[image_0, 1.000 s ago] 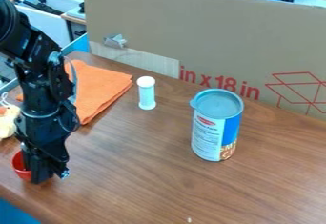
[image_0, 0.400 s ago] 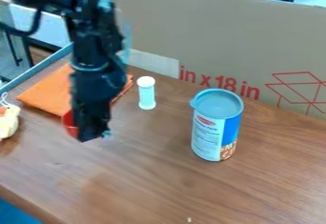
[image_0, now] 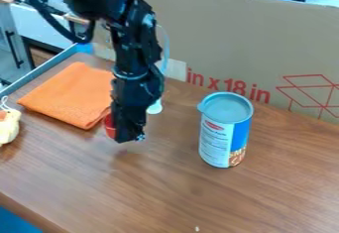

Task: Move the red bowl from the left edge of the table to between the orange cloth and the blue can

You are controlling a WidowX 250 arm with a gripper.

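While the jaws hold the red cup, the can stands apart.

Bench: brightly lit, hazy pale glare toward the left
Claw: dark, with a soft-edged shadow below
Cardboard: even, matte light
Can: mild sheen on its lid
Light source: cannot be told

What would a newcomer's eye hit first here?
Probably the tall, grey-lidded, blue-and-white cylindrical can, right of centre on the brown wooden table. Next, the folded orange cloth at left, then the red rounded cup-like object in the black end effector, left of centre.
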